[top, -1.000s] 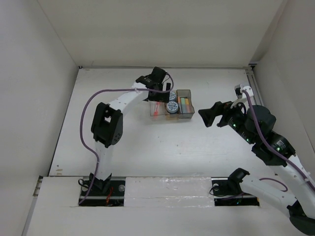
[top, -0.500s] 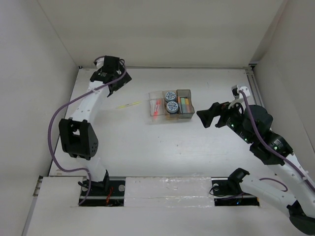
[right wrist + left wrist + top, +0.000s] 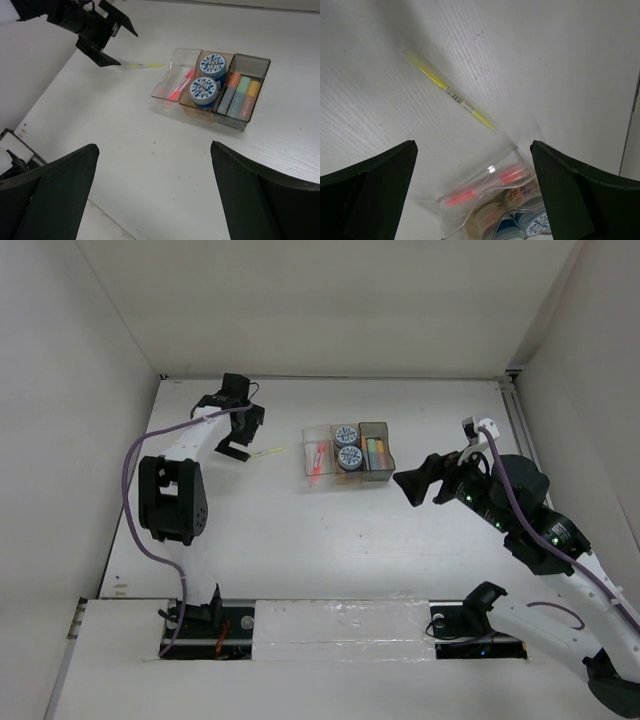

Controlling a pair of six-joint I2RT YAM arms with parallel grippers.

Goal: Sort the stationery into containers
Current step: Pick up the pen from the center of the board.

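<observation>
A thin yellow-green pen (image 3: 265, 452) (image 3: 452, 93) (image 3: 145, 65) lies loose on the table, just left of the containers. My left gripper (image 3: 244, 434) (image 3: 472, 150) (image 3: 116, 44) hovers open at the pen's left end, holding nothing. The clear bin (image 3: 310, 469) (image 3: 161, 90) holds red pens (image 3: 465, 196) (image 3: 181, 86). Two blue-white rolls (image 3: 348, 447) (image 3: 204, 88) fill the amber bin (image 3: 192, 109). Orange and green markers (image 3: 242, 93) lie in the grey bin (image 3: 387, 462) (image 3: 260, 61). My right gripper (image 3: 407, 489) (image 3: 154, 150) is open and empty, right of the bins.
White walls close the table at the back, left and right. A metal rail (image 3: 511, 405) runs along the right edge. The left arm's elbow (image 3: 172, 498) and purple cable (image 3: 130, 485) stand over the table's left side.
The left arm left the bins, swung to the back left corner, then came back down beside the pen, which now lies uncovered. The right gripper crept slightly left.
</observation>
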